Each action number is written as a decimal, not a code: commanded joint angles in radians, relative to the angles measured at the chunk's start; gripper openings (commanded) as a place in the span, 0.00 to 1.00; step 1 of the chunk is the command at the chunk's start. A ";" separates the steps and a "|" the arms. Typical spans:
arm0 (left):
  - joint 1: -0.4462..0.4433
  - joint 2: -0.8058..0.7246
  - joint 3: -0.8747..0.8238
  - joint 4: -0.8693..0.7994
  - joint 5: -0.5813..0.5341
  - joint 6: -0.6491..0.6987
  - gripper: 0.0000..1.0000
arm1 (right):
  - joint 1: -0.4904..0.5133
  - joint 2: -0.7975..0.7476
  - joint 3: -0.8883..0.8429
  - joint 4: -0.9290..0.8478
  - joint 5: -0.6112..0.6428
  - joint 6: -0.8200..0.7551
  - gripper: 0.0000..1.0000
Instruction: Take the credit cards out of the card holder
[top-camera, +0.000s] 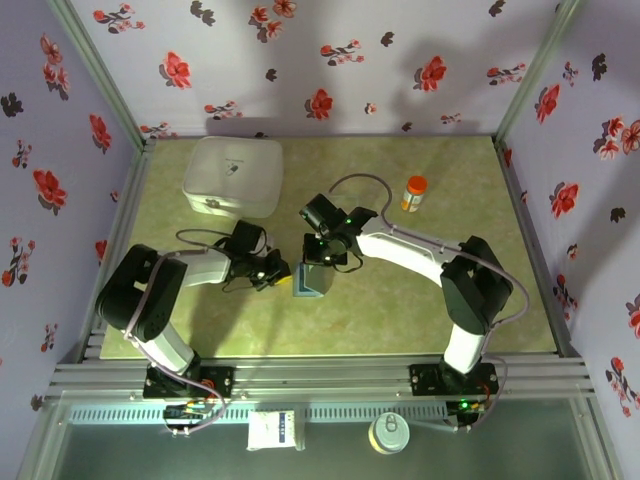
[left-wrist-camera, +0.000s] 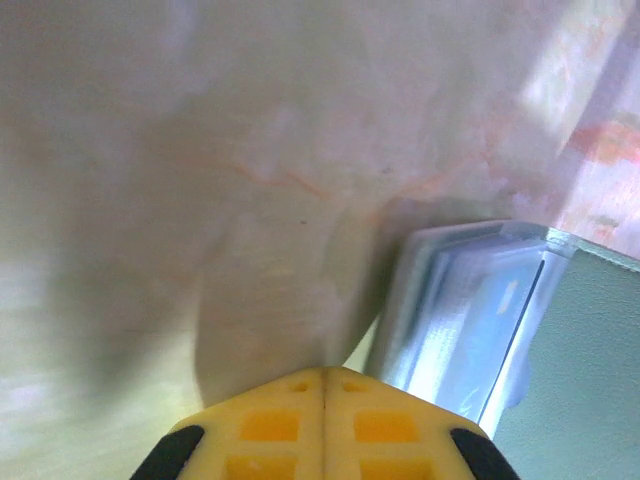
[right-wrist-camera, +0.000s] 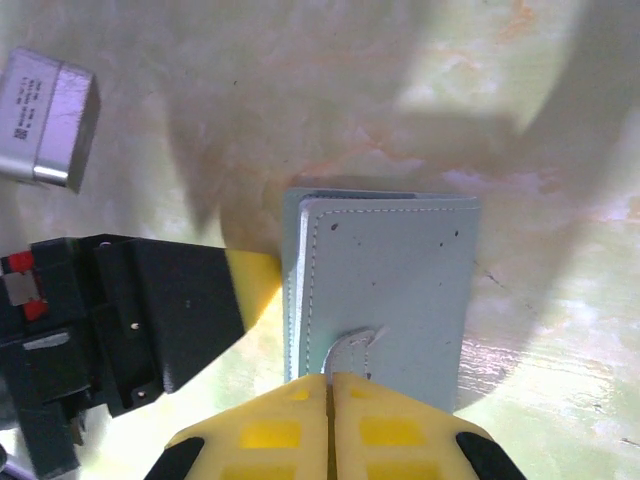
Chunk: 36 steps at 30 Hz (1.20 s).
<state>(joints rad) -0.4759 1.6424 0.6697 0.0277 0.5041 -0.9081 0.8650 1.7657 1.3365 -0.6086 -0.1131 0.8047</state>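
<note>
Across the green marbled counter (top-camera: 420, 300), well apart from the white box (top-camera: 233, 175) at far left and the orange-capped bottle (top-camera: 414, 192) at far right: both arms bent inward, meeting near the middle. There, upright and closed, the card holder (top-camera: 312, 283), stitched grey-blue panel in view, long axis running up and down. At its upper short end, the right gripper (right-wrist-camera: 328, 385), jaws pressed together, tips right at the small tab (right-wrist-camera: 350, 350); tab pinched, holding it up. From those jaws, holder stretching down toward the counter. Against its left long edge, the left gripper (left-wrist-camera: 325, 378), jaws likewise together with nothing between, aimed rightward at the holder's side, just beside it or touching. Judged better placed for the open edge: the left, with stacked layers on show there and a bluish strip (left-wrist-camera: 490, 300), possibly one of the credit cards, too blurred to say. Judged none taken out yet. Coming move likely to turn on raising the tab off the panel from the upper end while bracing the left edge.
</note>
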 joint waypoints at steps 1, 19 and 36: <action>0.035 -0.031 -0.018 -0.048 -0.016 0.039 0.06 | -0.001 -0.050 -0.002 -0.063 0.075 -0.016 0.07; -0.017 -0.105 0.029 -0.057 -0.001 0.004 0.06 | -0.086 -0.082 -0.186 -0.121 0.159 -0.103 0.08; -0.052 -0.053 0.025 -0.101 -0.086 0.004 0.02 | -0.092 0.044 -0.191 -0.072 0.191 -0.154 0.07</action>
<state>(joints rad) -0.5240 1.5871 0.6853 -0.0399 0.4461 -0.9096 0.7784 1.7866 1.1412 -0.6918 0.0498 0.6773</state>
